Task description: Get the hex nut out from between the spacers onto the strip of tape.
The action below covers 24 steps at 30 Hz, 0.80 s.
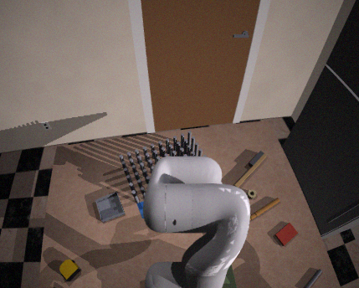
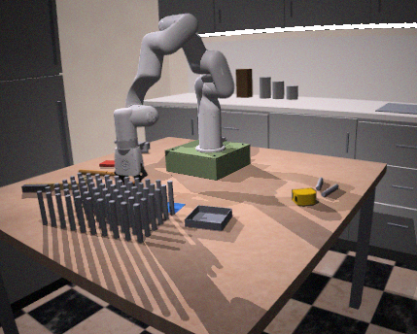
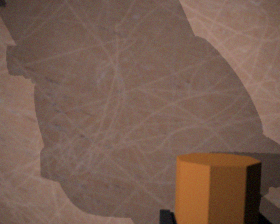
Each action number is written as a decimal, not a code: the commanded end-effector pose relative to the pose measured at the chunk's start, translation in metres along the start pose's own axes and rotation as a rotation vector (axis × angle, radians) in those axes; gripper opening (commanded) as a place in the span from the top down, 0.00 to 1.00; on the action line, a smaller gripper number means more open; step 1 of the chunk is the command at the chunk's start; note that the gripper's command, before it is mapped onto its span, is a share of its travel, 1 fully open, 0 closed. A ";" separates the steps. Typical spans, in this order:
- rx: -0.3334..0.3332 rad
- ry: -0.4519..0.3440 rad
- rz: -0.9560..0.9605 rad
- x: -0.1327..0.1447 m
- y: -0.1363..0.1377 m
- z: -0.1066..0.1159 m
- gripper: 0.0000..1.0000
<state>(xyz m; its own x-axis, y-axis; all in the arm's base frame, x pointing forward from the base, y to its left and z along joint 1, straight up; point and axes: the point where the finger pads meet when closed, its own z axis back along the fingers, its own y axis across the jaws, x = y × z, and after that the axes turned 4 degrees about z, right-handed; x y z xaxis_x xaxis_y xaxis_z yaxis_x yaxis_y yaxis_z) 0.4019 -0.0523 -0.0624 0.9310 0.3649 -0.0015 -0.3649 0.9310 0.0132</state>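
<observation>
The hex nut is not showing in any view; judging by the task, it is sitting low inside the block of grey spacers (image 2: 107, 204), which are standing upright and hiding it. The blue strip of tape (image 2: 179, 207) is lying just beside the spacers' near corner, so the nut is probably needing only a short drag. The gripper (image 2: 128, 172) is hanging low over the table (image 2: 277, 233) behind the spacers; its jaws are clamping the hook pick's orange-brown handle (image 3: 211, 190), with the faceted end showing in the wrist view. The hook tip is out of sight; the tool is likely being carried low to reach between the posts.
</observation>
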 end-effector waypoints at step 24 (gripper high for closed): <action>-0.002 -0.003 0.000 0.014 -0.002 0.001 1.00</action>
<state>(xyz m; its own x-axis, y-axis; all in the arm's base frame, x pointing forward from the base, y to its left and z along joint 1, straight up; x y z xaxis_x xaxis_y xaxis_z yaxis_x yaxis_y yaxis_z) 0.4135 -0.0487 -0.0626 0.9311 0.3647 -0.0025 -0.3647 0.9310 0.0130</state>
